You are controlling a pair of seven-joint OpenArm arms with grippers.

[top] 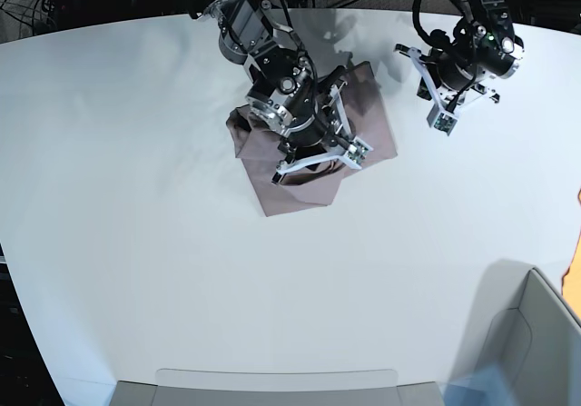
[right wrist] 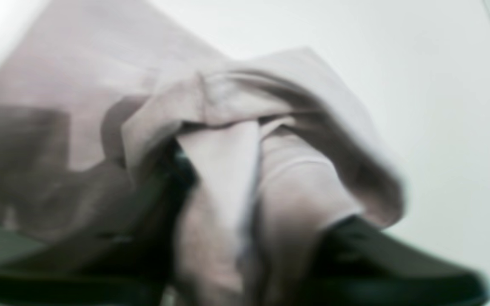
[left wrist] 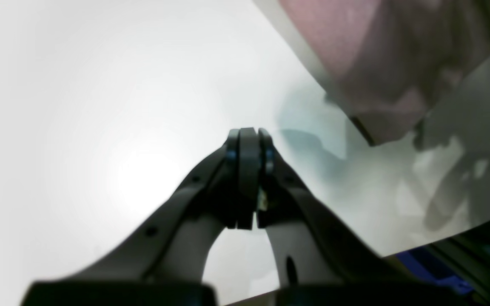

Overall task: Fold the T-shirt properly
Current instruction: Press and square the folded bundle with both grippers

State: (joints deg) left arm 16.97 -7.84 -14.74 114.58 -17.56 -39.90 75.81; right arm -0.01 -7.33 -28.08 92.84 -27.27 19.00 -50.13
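The mauve T-shirt (top: 295, 197) lies partly folded and crumpled on the white table (top: 136, 197), toward the back centre. My right gripper (top: 320, 158) hovers right over it with its jaws spread apart. In the blurred right wrist view, bunched T-shirt fabric (right wrist: 236, 170) sits between and over the dark fingers (right wrist: 355, 242) of the right gripper (right wrist: 262, 191). My left gripper (top: 443, 121) hangs to the right of the shirt, apart from it. In the left wrist view the left gripper (left wrist: 248, 134) is shut on nothing, with the T-shirt (left wrist: 355, 55) at the top right.
A grey bin (top: 545, 333) stands at the front right corner. A flat grey tray rim (top: 272, 383) runs along the front edge. The table's edge (left wrist: 440, 240) shows in the left wrist view, with dark and blue gear beyond it.
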